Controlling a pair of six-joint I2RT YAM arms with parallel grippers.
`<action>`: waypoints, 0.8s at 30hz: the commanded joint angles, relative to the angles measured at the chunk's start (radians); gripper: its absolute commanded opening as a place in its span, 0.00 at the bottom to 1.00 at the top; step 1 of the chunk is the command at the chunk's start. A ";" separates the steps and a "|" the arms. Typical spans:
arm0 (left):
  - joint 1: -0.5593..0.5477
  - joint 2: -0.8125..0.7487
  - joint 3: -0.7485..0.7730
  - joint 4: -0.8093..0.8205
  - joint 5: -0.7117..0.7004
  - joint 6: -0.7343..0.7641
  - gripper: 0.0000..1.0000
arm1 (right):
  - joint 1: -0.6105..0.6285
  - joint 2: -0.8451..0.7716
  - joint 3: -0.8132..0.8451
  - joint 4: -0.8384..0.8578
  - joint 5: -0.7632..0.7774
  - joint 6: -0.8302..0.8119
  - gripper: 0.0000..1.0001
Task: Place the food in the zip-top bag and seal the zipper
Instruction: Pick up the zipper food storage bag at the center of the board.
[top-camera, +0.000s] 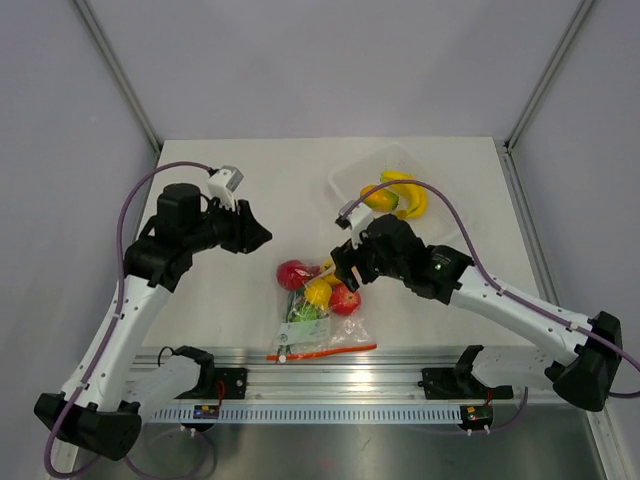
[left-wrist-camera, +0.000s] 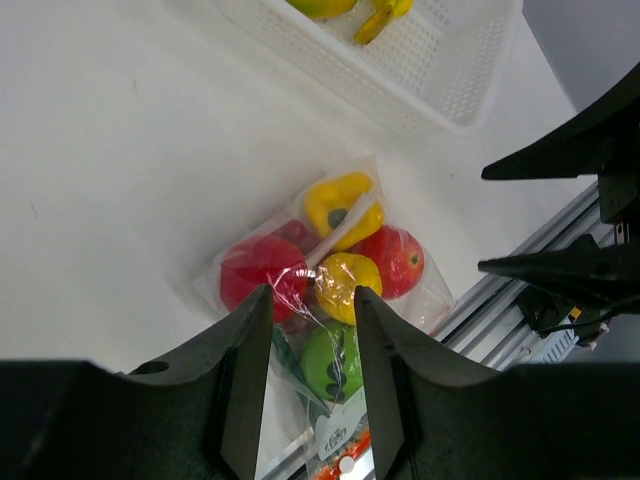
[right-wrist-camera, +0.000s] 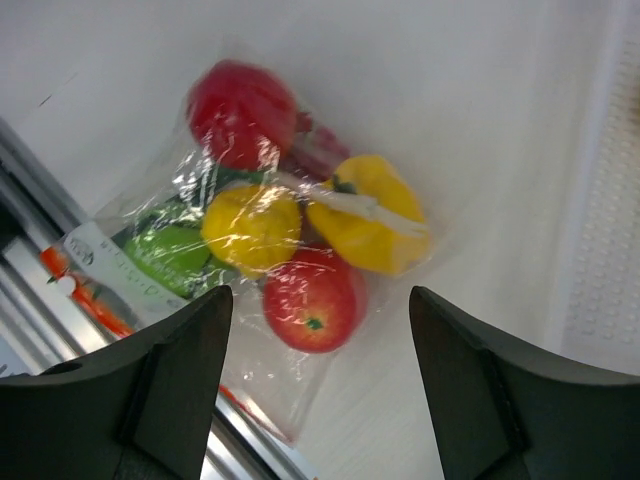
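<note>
My jaws stand wide apart, gripping nothing. Below them the zip-top bag (right-wrist-camera: 285, 385) lies on the white surface (right-wrist-camera: 480, 90). Contents: a red round fruit (right-wrist-camera: 245, 110), a red apple (right-wrist-camera: 312, 300), a yellow pepper (right-wrist-camera: 375, 225), a yellow round fruit (right-wrist-camera: 250, 228) and a green round fruit (right-wrist-camera: 168, 255). The orange-red zipper (right-wrist-camera: 80, 290) is at the left.

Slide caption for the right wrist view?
Right end effector, open, over the zip-top bag filled with toy food.

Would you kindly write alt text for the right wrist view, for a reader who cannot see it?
A clear zip-top bag lies on a white table, holding red, yellow and green toy food. The right gripper hovers above it with jaws open, and the bag's orange-red zipper shows at lower left.
</note>
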 joint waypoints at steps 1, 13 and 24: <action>-0.063 -0.035 -0.035 -0.031 -0.080 -0.039 0.40 | 0.116 0.027 -0.048 0.003 0.070 0.049 0.78; -0.293 -0.274 -0.352 -0.037 -0.367 -0.406 0.36 | 0.181 -0.026 -0.249 0.046 0.163 0.242 0.85; -0.298 -0.360 -0.432 -0.017 -0.363 -0.466 0.39 | 0.181 0.024 -0.380 0.166 -0.023 0.371 0.80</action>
